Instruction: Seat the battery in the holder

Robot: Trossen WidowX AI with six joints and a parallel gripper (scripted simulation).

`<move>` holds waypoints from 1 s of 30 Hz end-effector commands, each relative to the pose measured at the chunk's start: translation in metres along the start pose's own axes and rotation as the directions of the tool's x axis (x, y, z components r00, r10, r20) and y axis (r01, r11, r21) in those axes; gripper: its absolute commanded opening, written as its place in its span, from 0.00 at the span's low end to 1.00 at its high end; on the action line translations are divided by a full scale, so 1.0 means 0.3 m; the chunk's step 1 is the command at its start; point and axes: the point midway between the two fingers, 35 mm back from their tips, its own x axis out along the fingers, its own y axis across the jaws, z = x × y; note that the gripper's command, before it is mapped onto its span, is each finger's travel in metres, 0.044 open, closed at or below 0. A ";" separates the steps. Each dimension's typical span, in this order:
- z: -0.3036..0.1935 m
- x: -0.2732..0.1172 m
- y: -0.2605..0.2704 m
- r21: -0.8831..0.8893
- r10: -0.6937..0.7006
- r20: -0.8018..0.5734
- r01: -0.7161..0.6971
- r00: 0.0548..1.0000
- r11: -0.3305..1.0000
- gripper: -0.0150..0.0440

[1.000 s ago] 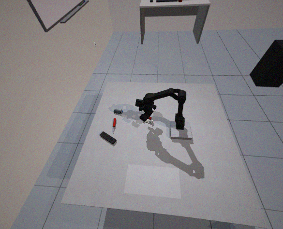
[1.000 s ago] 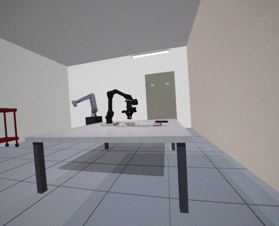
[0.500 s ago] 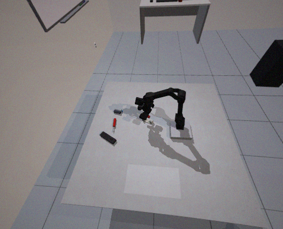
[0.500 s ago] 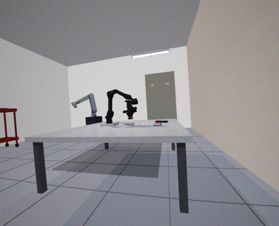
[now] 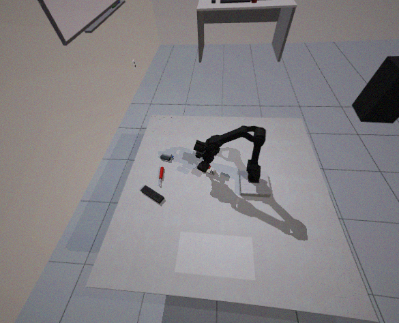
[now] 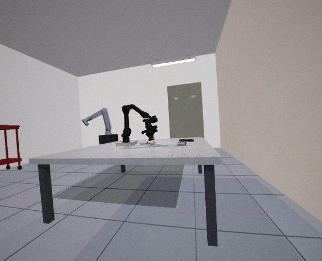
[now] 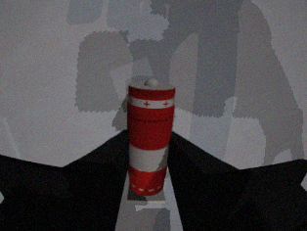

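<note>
My gripper [image 5: 207, 167] [image 6: 151, 137] [image 7: 149, 136] is shut on a red battery [image 6: 151, 139] [image 7: 151, 122] with white bands. In the wrist view the battery's silvery terminal end is at the top and its flat end at the bottom, between the black fingers. The small pale holder [image 5: 211, 172] [image 6: 151, 143] lies on the table, just below the battery in the exterior view. In the wrist view only a grey and pale part of it [image 7: 157, 200] shows past the flat end; the battery hides the rest. The spring and lip cannot be made out.
On the white table [image 5: 143, 257] lie a grey cylinder [image 5: 165, 157] [image 6: 180, 143], a red-handled screwdriver [image 5: 161, 172] and a black oblong thing [image 5: 153, 194] [image 6: 186, 140]. The arm's pale base plate [image 5: 255, 190] is beside the holder.
</note>
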 end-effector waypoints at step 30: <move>-0.038 0.062 -0.003 -0.003 0.003 0.192 -0.002 0.981 1.000 0.40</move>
